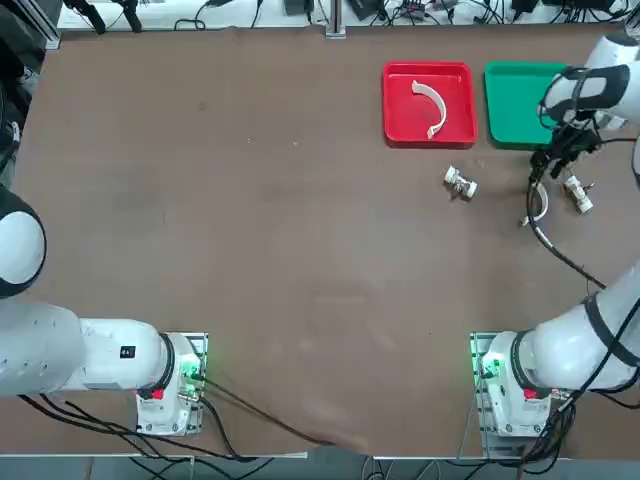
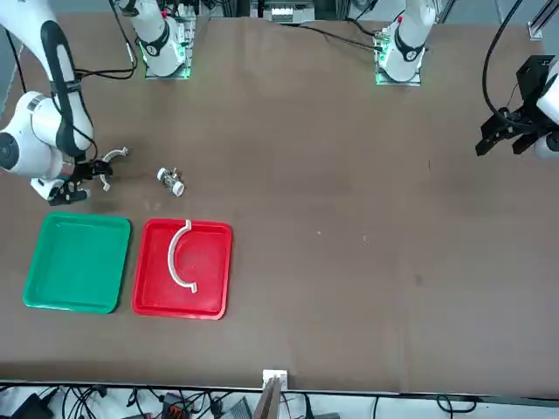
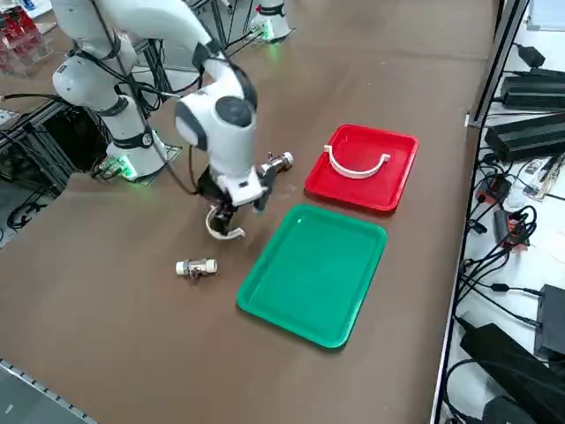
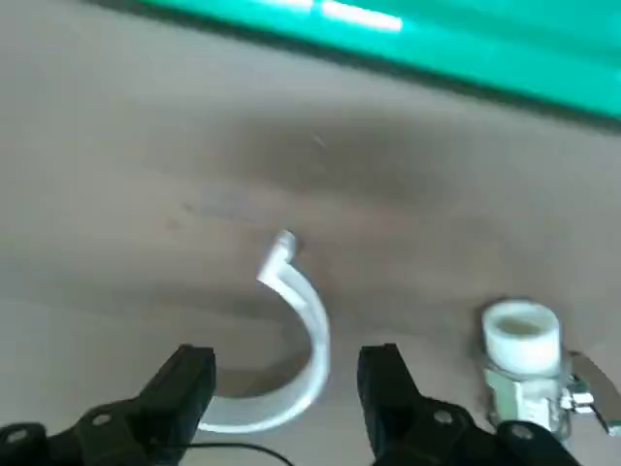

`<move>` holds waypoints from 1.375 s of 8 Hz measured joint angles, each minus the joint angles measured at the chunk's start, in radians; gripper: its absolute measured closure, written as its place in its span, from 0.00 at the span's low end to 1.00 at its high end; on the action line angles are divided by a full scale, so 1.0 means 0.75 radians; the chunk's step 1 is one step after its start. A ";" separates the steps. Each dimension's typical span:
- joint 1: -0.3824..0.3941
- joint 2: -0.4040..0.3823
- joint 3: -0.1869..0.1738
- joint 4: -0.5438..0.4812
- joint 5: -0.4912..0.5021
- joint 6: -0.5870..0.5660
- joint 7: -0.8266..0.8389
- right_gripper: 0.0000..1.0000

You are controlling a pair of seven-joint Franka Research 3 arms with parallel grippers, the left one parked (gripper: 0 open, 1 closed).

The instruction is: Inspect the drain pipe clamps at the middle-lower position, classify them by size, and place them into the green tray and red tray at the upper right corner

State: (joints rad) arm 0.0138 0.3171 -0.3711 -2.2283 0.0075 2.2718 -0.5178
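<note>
A: The right gripper [image 4: 286, 388] hangs low over the table at the right of the top view, its fingers spread to either side of the smaller clamp [image 4: 291, 340], not pinching it and holding nothing.

B: And that clamp lies where?

A: On the table, at the bottom centre of the wrist view, just short of the green tray [image 1: 517, 103]. The larger clamp [image 1: 432, 105] already lies in the red tray [image 1: 400, 125], upper right in the top view.

B: So the step is picking up the second clamp?

A: I'd judge so. Next the fingers should close on its thin arc, then lift and carry it to the green tray, which holds nothing.

B: Anything near?

A: One metal fitting [image 4: 524, 364] sits just beside it, another [image 1: 460, 183] below the red tray. The brown table [image 1: 250, 220] is otherwise bare; cables [image 3: 503, 221] line the right edge of the side view.
</note>
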 joint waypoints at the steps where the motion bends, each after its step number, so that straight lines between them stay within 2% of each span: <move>1: -0.040 0.003 -0.001 -0.022 -0.001 0.023 -0.025 0.14; 6: -0.050 0.058 0.010 -0.041 -0.001 0.060 -0.030 0.22; 7: -0.050 0.078 0.010 -0.041 -0.001 0.068 -0.030 0.30; 8: -0.049 0.092 0.011 -0.041 -0.001 0.071 -0.030 0.33; 9: -0.049 0.091 0.011 -0.037 -0.004 0.073 -0.030 0.52; 10: -0.048 0.085 0.011 -0.033 -0.005 0.073 -0.030 0.76; 11: -0.046 0.084 0.013 -0.024 -0.004 0.074 -0.030 0.94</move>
State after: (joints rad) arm -0.0207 0.3798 -0.3616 -2.2466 0.0041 2.3273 -0.5401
